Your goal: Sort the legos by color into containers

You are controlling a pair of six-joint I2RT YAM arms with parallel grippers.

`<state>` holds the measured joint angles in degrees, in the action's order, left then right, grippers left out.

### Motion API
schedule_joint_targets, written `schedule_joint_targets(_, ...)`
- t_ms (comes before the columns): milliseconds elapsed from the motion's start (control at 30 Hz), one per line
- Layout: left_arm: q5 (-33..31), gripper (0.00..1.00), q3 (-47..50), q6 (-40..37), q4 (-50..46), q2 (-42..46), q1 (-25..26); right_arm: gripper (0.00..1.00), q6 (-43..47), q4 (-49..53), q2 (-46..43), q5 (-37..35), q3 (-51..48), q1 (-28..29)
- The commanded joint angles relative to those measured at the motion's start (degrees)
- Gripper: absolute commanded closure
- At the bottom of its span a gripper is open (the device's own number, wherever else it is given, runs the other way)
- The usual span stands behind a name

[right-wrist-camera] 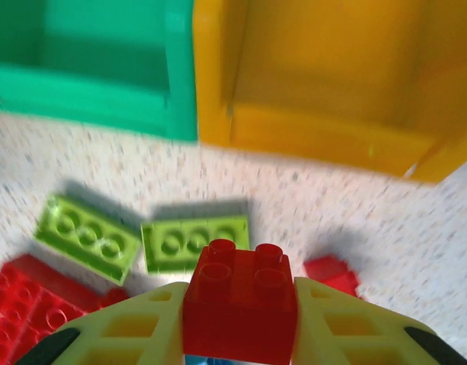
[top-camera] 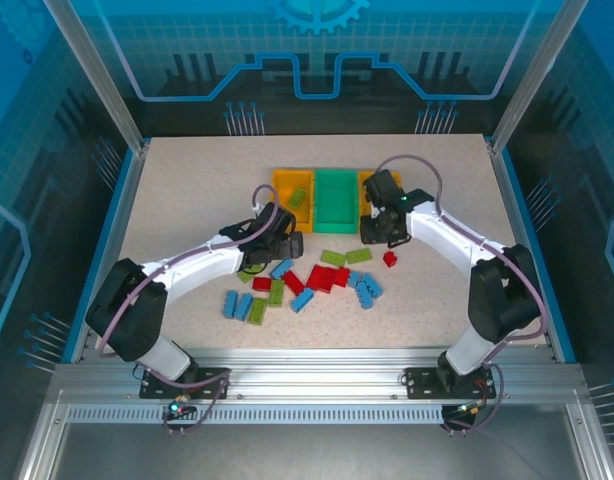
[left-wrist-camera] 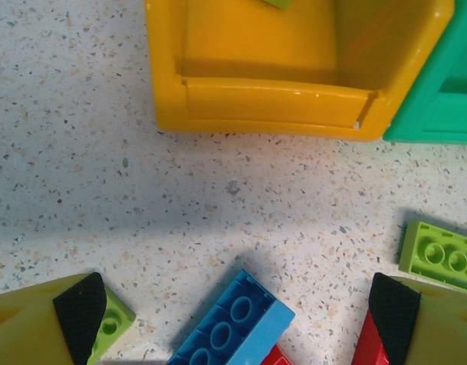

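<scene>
Right gripper [right-wrist-camera: 241,323] pinches red lego [right-wrist-camera: 241,293]; containers [right-wrist-camera: 96,99] blurred, cropped

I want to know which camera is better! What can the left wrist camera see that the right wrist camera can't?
Left wrist, not right wrist: the yellow bin and the left tool, open and holding nothing. Right wrist, not left wrist: the orange bin and the right tool pinching a red brick. Both: the green bin, lime bricks and the speckled table.
</scene>
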<state>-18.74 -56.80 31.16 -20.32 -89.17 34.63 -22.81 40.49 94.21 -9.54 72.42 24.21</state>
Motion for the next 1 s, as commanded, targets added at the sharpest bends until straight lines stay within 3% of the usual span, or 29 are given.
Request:
schedule_joint_targets(0, -1.9, 0.06, 0.7, -0.5, -1.2, 1.4, 1.2, 0.66, 1.5, -1.8, 0.6, -1.8, 3.5, -3.6)
schedule_joint_targets(267, -1.1, 0.06, 1.1, -1.6, -2.8, 1.1, 3.9, 0.67, 2.7, -4.4, 13.1, 0.8, 12.7, -9.2)
schedule_joint_targets(433, -0.4, 0.06, 1.6, -2.6, -2.8, 0.8, 5.9, 0.66, 3.2, -4.5, 17.6, 2.2, 15.7, -9.7)
schedule_joint_targets(767, -0.7, 0.07, 0.3, -2.7, -3.3, -1.6, 7.4, 0.44, 3.9, -4.5, 17.3, 3.0, 13.9, -9.7)
schedule_joint_targets(967, -1.0, 0.07, -2.3, -2.7, -5.2, -3.4, 7.3, 0.39, 4.3, -5.1, 13.9, 3.2, 11.2, -9.5)
